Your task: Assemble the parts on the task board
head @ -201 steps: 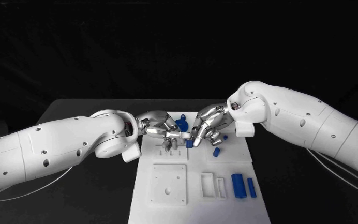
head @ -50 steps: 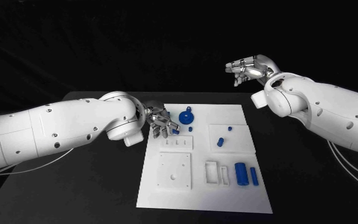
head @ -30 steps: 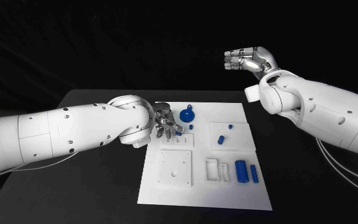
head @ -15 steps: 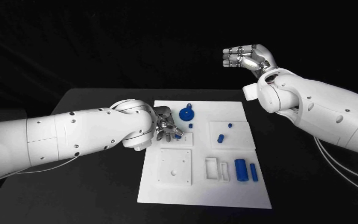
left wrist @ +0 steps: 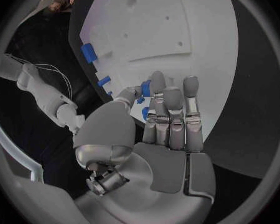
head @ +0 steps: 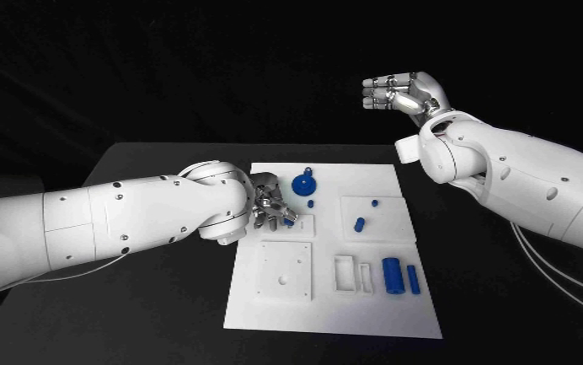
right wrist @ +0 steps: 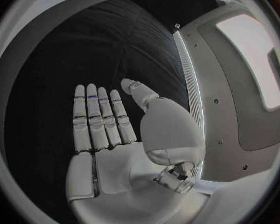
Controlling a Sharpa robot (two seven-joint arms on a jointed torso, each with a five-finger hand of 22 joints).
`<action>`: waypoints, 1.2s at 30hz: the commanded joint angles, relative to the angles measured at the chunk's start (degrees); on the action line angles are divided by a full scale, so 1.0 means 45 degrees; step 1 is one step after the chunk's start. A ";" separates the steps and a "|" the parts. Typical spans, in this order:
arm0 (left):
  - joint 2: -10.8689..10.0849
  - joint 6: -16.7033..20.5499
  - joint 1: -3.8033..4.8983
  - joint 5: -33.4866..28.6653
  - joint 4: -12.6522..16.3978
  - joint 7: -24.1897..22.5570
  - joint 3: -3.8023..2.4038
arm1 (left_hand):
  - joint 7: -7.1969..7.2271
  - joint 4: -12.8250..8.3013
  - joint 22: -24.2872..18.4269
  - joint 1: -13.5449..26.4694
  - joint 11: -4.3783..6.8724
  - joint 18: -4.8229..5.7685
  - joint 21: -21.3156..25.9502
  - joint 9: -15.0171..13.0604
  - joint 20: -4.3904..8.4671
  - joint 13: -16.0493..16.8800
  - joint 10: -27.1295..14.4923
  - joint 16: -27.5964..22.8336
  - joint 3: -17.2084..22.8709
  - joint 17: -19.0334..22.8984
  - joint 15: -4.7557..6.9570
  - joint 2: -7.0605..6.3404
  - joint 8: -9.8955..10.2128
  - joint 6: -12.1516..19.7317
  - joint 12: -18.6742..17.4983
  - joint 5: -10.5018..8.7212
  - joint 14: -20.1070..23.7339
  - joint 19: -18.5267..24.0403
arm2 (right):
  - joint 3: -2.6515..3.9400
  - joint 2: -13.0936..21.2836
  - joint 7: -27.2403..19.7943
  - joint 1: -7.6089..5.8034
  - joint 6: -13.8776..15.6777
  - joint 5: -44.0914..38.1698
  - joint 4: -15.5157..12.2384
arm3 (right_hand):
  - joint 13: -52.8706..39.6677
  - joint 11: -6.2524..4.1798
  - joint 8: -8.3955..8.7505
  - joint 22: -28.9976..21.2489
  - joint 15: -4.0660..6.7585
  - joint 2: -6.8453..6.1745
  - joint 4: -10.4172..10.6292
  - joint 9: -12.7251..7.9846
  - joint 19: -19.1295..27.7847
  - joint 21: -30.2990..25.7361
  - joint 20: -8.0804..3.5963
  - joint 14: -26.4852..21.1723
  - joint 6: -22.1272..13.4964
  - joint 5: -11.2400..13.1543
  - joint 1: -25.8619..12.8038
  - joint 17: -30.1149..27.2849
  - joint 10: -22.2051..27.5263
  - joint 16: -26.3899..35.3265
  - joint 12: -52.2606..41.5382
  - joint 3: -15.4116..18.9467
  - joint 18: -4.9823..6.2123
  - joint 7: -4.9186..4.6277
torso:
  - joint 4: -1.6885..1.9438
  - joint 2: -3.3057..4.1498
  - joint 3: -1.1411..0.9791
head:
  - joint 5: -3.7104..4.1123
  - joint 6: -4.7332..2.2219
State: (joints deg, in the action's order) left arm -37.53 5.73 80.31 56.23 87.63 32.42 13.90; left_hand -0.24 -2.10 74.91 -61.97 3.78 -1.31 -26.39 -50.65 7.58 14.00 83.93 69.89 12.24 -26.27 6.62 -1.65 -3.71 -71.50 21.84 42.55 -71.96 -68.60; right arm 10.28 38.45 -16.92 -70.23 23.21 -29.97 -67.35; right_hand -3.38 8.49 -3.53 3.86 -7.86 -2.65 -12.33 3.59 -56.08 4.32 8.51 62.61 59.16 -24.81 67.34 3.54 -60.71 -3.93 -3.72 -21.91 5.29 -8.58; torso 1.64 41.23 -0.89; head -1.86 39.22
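On the black worktop [head: 158, 297], your left hand [head: 270, 205] pinches a small blue peg [left wrist: 145, 88] over the white plastic task board [head: 328, 314]; tilt jams it; right hand [head: 401, 95] empty, fingers apart

A flat matte black table [head: 146, 314] fills the lower half of the frame. Behind it, across the whole upper half, hangs a dark, faintly creased black backdrop [head: 182, 53].

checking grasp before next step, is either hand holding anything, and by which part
Right hand is raised, holding nothing. Left hand is over the task board; it holds a small blue peg between thumb and fingers.
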 commanded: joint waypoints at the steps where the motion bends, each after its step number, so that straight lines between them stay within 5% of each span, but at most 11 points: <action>1: -0.0009 -0.0302 -0.0020 0.0052 0.0028 0.0064 0.0006 | 0.0137 -0.2057 0.0251 -0.0133 0.0078 0.0013 -0.0048 -0.0012 0.0053 0.0020 0.0520 -0.0014 0.2100 -0.0022 0.0013 -0.0008 -0.0043 -0.0253 0.0042 0.0042 -0.0112 -0.0022 | 0.0009 -0.0007 -0.0137 0.0012 -0.0124 -0.0016 -0.0002 | 0.0020 0.0015 -0.0004 -0.0013 -0.0061 0.0012 -0.0001 -0.0006 0.0109 0.0020 -0.0015 -0.0057 -0.0062 0.0070 0.0107 -0.0017 0.0040 0.0076 0.0066 0.0068 0.0177 -0.0062 | 0.0005 0.0000 0.0003 | -0.0004 0.0028; 36: -0.0082 -0.0930 -0.0023 -0.0016 -0.0022 0.0194 0.0005 | 0.0132 -0.2119 0.0251 -0.0142 0.0080 0.0020 -0.0097 -0.0006 0.0065 0.0037 0.0517 -0.0038 0.2115 -0.0055 0.0019 -0.0010 -0.0039 -0.0259 0.0063 0.0026 -0.0130 -0.0009 | 0.0007 -0.0056 -0.0101 0.0121 -0.0252 -0.0027 0.0076 | 0.0019 0.0014 -0.0005 -0.0013 -0.0068 0.0085 0.0009 -0.0005 0.0111 0.0038 -0.0015 -0.0048 -0.0036 0.0211 0.0182 -0.0017 0.0030 0.0076 0.0065 0.0061 0.0193 -0.0067 | -0.0002 0.0019 0.0008 | -0.0011 0.0101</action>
State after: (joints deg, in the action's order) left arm -37.89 3.26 80.36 56.15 87.68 32.46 13.79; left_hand -0.21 -2.11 74.93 -61.98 3.68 -1.31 -26.62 -50.58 7.58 14.10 84.02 69.89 12.24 -26.43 6.73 -1.63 -3.72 -71.53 21.84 42.56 -72.27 -68.60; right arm 10.28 38.26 -16.85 -69.72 23.00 -29.97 -67.00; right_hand -3.34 8.49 -3.54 3.87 -8.05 -2.41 -12.33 3.59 -55.67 4.32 8.50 62.42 58.97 -24.18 67.58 3.55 -60.71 -3.93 -3.72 -21.92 5.28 -8.77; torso 1.64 41.30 -0.87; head -1.96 39.65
